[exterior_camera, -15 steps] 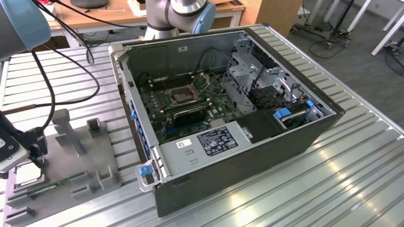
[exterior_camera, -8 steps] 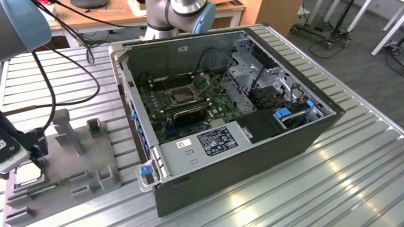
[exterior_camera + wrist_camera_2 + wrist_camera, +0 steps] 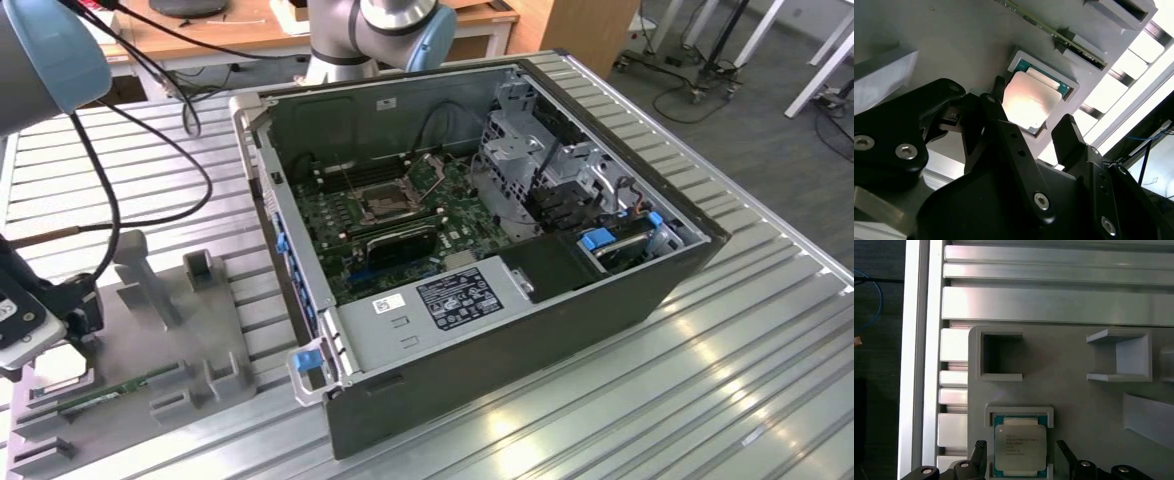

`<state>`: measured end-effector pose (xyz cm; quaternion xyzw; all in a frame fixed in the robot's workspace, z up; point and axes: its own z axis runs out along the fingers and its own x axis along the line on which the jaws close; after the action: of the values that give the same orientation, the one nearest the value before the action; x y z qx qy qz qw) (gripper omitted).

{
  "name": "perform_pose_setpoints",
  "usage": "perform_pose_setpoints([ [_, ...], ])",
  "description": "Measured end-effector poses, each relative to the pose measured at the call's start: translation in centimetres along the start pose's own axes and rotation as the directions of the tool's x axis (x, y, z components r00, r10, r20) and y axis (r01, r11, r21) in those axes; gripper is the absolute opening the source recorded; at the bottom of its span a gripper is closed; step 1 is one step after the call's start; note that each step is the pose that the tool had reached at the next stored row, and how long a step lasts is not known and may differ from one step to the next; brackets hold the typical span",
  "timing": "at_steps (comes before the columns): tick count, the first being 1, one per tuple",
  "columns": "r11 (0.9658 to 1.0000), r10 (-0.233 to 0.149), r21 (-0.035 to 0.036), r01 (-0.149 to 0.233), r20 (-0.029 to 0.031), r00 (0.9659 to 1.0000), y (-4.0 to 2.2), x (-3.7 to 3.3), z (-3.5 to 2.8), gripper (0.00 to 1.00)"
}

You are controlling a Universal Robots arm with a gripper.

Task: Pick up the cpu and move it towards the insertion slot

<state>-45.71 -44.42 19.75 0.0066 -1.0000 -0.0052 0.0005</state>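
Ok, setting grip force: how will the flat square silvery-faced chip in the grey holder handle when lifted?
The flat square silvery-faced chip looks rigid, so probably won't flex. Its thin edges and smooth metal face suggest it could slip in the gripper. It sits snugly recessed in the grey holder, so it may catch if tilted.

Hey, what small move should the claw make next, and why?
Probably ease down and close on the cpu: in the first wrist view the claw is open, straddling it without contact, and it lies seated in its grey holder.
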Motion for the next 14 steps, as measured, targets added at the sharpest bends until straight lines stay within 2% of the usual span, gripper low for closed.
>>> perform_pose_setpoints([
  [14,1.0000,0.000,0.0000,0.000,-0.0001,1.0000,-0.01,0.00,0.53,0.65],
])
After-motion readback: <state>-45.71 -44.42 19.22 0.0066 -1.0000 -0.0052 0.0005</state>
